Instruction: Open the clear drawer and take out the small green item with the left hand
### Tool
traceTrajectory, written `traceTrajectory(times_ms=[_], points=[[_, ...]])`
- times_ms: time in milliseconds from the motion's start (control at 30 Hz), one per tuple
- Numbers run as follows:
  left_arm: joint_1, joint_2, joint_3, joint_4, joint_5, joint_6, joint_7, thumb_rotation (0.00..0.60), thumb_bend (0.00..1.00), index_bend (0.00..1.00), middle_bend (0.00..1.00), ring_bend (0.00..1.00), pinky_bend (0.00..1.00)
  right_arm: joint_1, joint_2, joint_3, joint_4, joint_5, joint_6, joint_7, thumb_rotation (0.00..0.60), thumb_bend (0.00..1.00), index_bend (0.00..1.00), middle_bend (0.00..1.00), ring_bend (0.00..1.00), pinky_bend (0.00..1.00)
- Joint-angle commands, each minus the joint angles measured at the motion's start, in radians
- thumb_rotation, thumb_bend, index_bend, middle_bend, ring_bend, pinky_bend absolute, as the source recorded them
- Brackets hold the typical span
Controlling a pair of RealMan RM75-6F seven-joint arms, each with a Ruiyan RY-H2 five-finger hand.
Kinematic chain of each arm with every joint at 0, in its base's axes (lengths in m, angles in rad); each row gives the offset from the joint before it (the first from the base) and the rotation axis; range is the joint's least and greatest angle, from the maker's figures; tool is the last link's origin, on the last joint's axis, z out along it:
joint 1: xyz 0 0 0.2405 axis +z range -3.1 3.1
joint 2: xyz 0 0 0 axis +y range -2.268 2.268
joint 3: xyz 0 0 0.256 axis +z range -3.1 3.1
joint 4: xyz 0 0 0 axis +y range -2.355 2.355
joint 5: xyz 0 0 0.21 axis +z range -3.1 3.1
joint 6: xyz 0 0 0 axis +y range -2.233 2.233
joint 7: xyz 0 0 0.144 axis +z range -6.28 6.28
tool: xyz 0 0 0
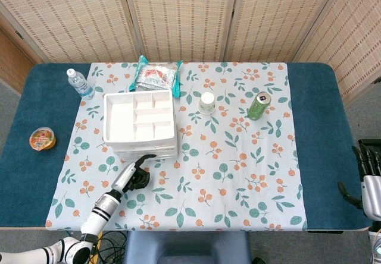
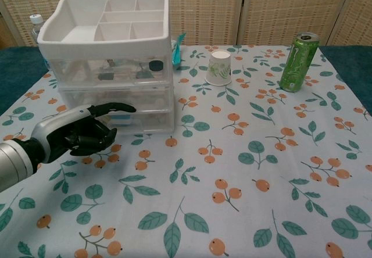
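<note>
Small green item not made out: contents behind clear drawer (image 2: 110, 72) front blur into dark and pale shapes. Left robot hand (image 2: 78, 131) curled fingers face away, grip on drawer front unclear. Right robot hand (image 1: 369, 178) cut by right picture edge, finger state unreadable. Water bottle (image 2: 36, 24) mostly hidden behind drawer unit (image 2: 107, 54). Snack bag (image 2: 176, 47) largely hidden too.

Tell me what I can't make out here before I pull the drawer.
- Small green item: chest view, drawer unit's frosted fronts blur the contents; none reads as green.
- Left hand contact with the drawer front: chest view, a fingertip overlaps it; head view too small.
- Right hand: head view, cut by the frame edge; absent from chest view.
</note>
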Motion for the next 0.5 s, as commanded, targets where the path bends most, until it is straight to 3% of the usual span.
traceTrajectory(times_ms=[33,500], points=[[0.003,0.000,0.003,-0.002,-0.002,-0.002,-0.001,0.600,0.63,0.20,0.91,0.93,1.00,0.000,0.000,0.000,0.001,0.000,-0.001,0.000,0.600,0.34,0.00,0.00,0.03,0.06],[0.028,0.018,0.030,-0.042,0.014,0.018,0.008,0.600,0.63,0.20,0.91,0.93,1.00,-0.006,-0.002,-0.001,0.005,0.001,0.005,0.004,0.600,0.34,0.00,0.00,0.03,0.06]])
